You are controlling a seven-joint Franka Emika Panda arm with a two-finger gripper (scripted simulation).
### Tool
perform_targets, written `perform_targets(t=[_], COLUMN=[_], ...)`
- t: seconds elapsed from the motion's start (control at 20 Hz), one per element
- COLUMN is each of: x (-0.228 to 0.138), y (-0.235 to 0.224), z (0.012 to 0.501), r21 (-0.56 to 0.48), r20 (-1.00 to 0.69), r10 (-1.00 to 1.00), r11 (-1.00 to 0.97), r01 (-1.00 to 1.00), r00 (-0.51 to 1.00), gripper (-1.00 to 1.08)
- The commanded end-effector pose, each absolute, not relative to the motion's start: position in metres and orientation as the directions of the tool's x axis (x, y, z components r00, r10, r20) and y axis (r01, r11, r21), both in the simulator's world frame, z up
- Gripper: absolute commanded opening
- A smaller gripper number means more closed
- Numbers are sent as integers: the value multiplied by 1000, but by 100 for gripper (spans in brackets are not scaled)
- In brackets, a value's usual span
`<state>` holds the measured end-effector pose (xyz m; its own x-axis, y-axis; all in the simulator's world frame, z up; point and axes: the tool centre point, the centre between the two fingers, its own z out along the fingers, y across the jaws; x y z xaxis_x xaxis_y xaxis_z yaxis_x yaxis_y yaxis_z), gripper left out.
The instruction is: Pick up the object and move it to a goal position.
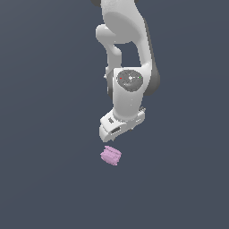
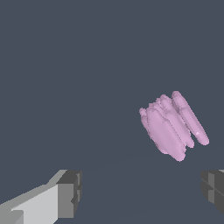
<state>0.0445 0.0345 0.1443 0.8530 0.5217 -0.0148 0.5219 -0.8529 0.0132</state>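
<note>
Splayed tool [image 2: 140, 192], object [image 2: 173, 124] prongs aslant

text: none legible | labels: none | numbers: none; either view

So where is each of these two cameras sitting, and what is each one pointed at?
Exterior view: a camera off the arm, placement unknown, facing the white arm head-on; the gripper hangs just above the pink object.
Wrist view: mounted on the wrist, looking past two dark fingertips, set wide apart, at the pink object lying beyond them, not between.
Shared: both show the pink object, the gripper and the plain dark grey surface.
</note>
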Motion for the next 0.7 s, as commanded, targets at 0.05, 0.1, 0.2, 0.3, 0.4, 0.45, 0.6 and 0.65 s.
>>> perform_targets(t=[0.05,0.1,0.2,0.3,0.4,0.45,0.6,0.65], x=[55,58,63,68,74,76,84,86], y=[28,26,23,19,15,13,6,4], z=[137,135,130,126,121,119,112,110], r21=[11,11,9,8,6,6,4,3], r20=[-15,-15,-15,-14,-13,-12,-10,-9], r10=[594,614,652,688,722,738,784,798], r11=[-804,-789,-758,-726,-692,-675,-621,-603], r01=[595,614,652,688,722,738,784,798], r00=[804,789,758,726,692,675,621,603], gripper=[100,100,100,100,100,100,100,100])
